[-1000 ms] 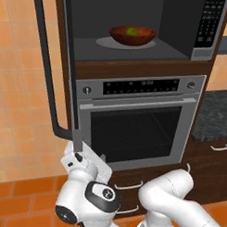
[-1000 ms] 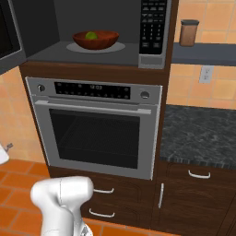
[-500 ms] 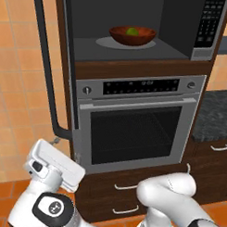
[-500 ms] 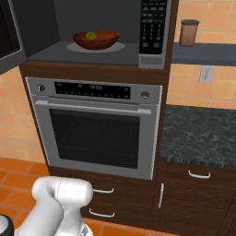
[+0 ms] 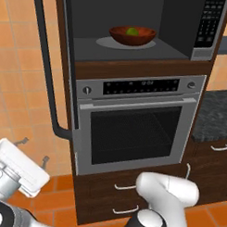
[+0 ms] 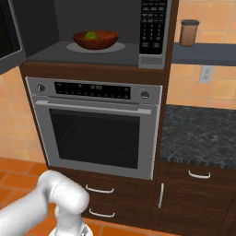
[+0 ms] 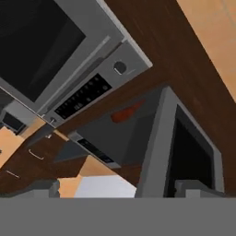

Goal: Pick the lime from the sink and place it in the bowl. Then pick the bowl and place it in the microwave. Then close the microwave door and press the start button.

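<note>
Dark wood cabinetry [image 6: 203, 203] fills the frame centre against orange tiled walls. The steel wall oven [image 5: 135, 130] sits mid-frame. Above it, the built-in microwave [image 5: 137, 23] stands open, its dark glass door [image 5: 47, 66] swung to the upper left. Inside, the shallow reddish-brown bowl [image 5: 132, 36] holds the small green lime [image 5: 132, 31]. The gripper [image 5: 34, 150] at lower left: jaws open.

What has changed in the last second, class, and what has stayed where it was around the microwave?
The arm's hand has swung down and to the left in the left base view, away from the oven front and the open microwave door. Nothing was taken hold of or let go. The bowl with the lime in it sits unmoved in the microwave, and the door remains open.
</note>
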Controlling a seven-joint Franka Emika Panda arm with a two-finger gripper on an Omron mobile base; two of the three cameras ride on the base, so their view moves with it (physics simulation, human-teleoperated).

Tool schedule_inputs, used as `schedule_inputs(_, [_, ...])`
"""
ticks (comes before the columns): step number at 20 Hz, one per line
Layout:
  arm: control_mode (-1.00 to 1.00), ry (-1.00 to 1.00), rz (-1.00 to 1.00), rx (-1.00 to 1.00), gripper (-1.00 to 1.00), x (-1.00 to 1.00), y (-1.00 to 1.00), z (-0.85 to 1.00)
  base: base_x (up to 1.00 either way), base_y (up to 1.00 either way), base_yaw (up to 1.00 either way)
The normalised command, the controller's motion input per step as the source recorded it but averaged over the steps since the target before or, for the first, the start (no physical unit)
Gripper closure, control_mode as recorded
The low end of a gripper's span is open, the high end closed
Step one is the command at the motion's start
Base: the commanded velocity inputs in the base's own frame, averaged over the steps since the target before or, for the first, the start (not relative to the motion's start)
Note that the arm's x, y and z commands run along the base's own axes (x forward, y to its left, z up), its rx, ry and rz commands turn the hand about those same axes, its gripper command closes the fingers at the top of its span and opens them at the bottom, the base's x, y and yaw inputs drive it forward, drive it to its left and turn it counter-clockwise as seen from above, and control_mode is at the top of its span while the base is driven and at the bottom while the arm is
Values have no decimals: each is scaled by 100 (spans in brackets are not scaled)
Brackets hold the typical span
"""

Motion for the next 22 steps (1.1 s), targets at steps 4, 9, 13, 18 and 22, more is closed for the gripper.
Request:
schedule_inputs(4, [-100,-7,-18,0,-100,0,39,37,0,0,0])
schedule_inputs(9, [-100,-13,-8,0,-100,0,5,44,0,0,0])
schedule_inputs(13, [-100,-16,0,0,-100,0,-4,41,0,0,0])
schedule_inputs(18, [-100,-19,0,0,-100,0,-27,61,0,0,0])
schedule_inputs(22, [-100,-13,0,3,-100,0,-64,54,0,0,0])
